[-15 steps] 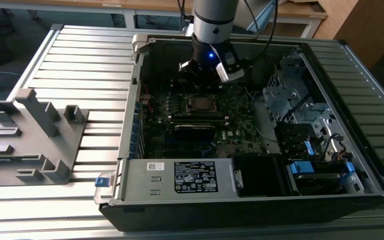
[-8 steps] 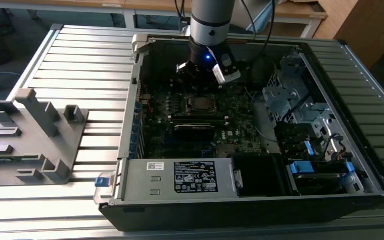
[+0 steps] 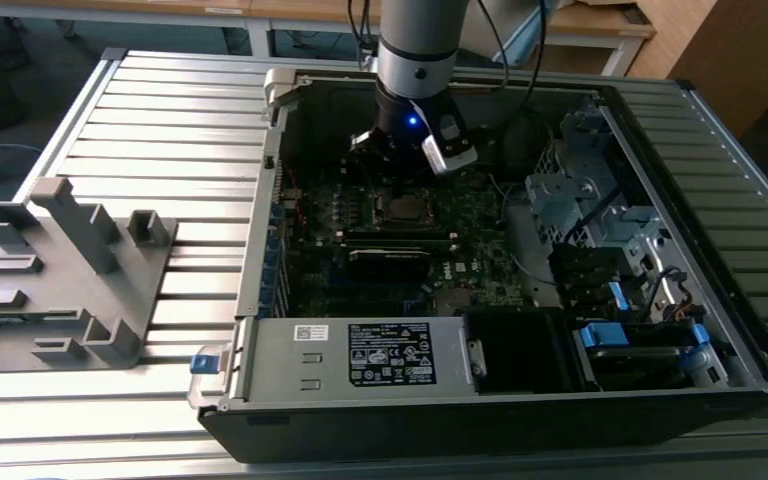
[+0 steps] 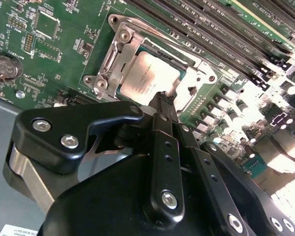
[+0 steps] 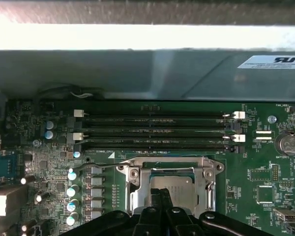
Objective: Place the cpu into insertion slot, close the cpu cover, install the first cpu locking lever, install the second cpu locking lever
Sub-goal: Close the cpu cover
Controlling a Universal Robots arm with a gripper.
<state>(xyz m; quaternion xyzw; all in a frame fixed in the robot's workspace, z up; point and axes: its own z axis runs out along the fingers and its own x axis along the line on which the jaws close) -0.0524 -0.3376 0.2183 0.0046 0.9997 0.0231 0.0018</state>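
In both wrist views the cpu [image 4: 150, 78] [image 5: 174, 183] lies flat in the insertion slot [image 3: 404, 208] on the green motherboard, its silver top showing. The cpu cover [image 4: 109, 61] [image 5: 137, 194], a metal frame, lies down around the chip. My gripper [image 4: 162, 97] [image 5: 160, 195] [image 3: 404, 185] hangs right over the socket inside the open computer case. Its black fingers are shut together with nothing between them, and their tips meet at the edge of the cpu and cover. A thin lever wire [image 5: 101, 162] runs beside the socket; whether it is latched I cannot tell.
Long black memory slots [image 5: 155, 130] run beside the socket, with the case wall just beyond. A labelled grey power-supply box [image 3: 357, 355] and a drive cage [image 3: 584, 190] crowd the case. A grey fixture [image 3: 64, 270] stands on the slatted table at the exterior view's left.
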